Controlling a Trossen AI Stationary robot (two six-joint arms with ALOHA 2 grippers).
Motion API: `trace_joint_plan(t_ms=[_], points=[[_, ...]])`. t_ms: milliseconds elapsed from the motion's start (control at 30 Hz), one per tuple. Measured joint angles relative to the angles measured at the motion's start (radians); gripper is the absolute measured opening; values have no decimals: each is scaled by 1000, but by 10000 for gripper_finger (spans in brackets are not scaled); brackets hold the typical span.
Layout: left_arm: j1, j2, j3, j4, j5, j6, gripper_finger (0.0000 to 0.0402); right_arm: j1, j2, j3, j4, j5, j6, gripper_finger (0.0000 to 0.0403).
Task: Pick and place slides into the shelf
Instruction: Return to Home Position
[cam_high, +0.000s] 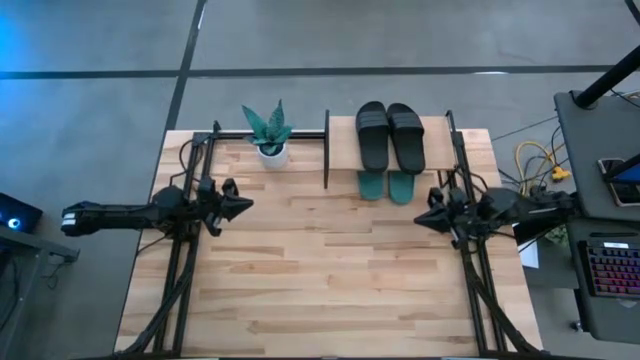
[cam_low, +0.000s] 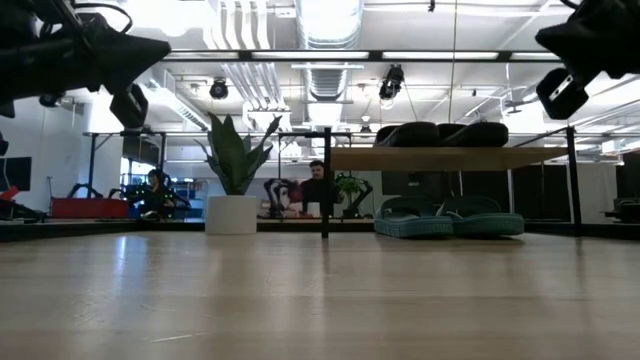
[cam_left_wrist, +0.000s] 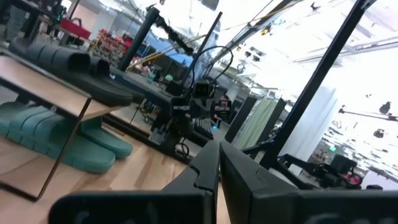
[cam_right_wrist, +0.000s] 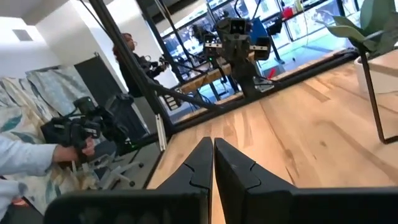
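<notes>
The shelf (cam_high: 345, 132) stands at the table's far edge. The black slides (cam_high: 390, 135) lie side by side on its top board. The teal slides (cam_high: 387, 185) rest on the lower level, heels sticking out toward me; the low view shows them (cam_low: 448, 224) under the board. My left gripper (cam_high: 245, 204) hovers shut over the table's left part, holding nothing. My right gripper (cam_high: 420, 216) hovers shut over the right part, near the shelf's near side, also holding nothing. Both sit well above the tabletop in the low view.
A potted plant (cam_high: 269, 133) in a white pot stands left of the shelf at the far edge. The wooden tabletop (cam_high: 320, 280) lies bare between and in front of the arms. People are in the room beyond; one holds a device in the right wrist view (cam_right_wrist: 74, 134).
</notes>
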Motion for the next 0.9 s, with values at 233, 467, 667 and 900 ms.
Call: trace_joint_plan(t_ms=[233, 467, 667, 900], points=[[0, 6, -1, -39, 0, -8, 0, 0, 0, -59, 28, 3, 30, 9], [0, -12, -2, -37, 2, -10, 0, -40, 0, -131, 108, 3, 39, 9], [0, -16, -2, -36, 1, -34, 0, -146, 1, -131, 101, -58, 20, 9], [0, -7, -2, -38, 1, 14, 0, -247, 2, -130, 130, -242, 17, 9]])
